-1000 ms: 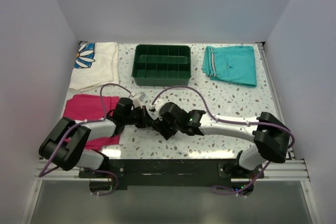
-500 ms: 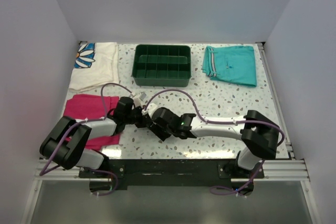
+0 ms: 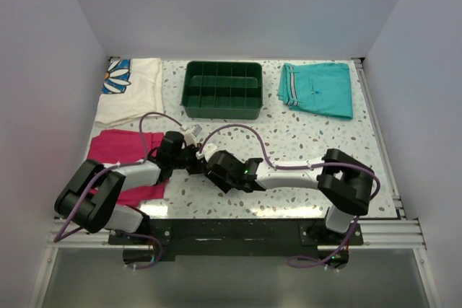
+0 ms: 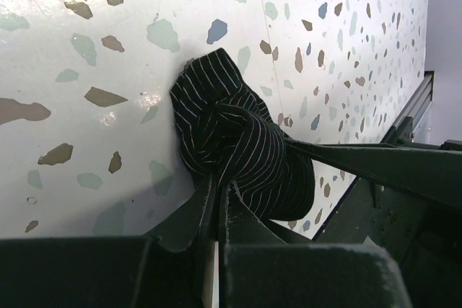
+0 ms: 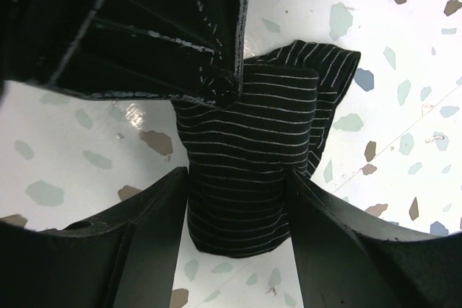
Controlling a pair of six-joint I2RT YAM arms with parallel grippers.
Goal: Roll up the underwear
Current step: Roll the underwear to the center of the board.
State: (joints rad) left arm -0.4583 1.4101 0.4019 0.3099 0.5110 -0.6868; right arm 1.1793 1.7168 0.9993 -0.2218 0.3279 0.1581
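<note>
The underwear (image 4: 238, 142), black with fine white stripes, is bunched into a short thick roll on the speckled tabletop (image 4: 86, 91). My left gripper (image 4: 216, 203) is shut, pinching a fold at the roll's near side. My right gripper (image 5: 240, 229) straddles the same roll (image 5: 245, 171), one finger against each side. In the top view both grippers meet at the front middle of the table, the left gripper (image 3: 195, 161) and the right gripper (image 3: 214, 169) nearly touching, and the roll is mostly hidden between them. No orange tag shows.
A green divided tray (image 3: 223, 90) stands at the back centre. Folded teal shorts (image 3: 317, 89) lie at the back right. A magenta folded cloth (image 3: 119, 148) lies under the left arm, and a white cloth with a daisy print (image 3: 131, 88) at the back left.
The right arm has lowered its gripper over the roll beside the left gripper. The left gripper has barely moved.
</note>
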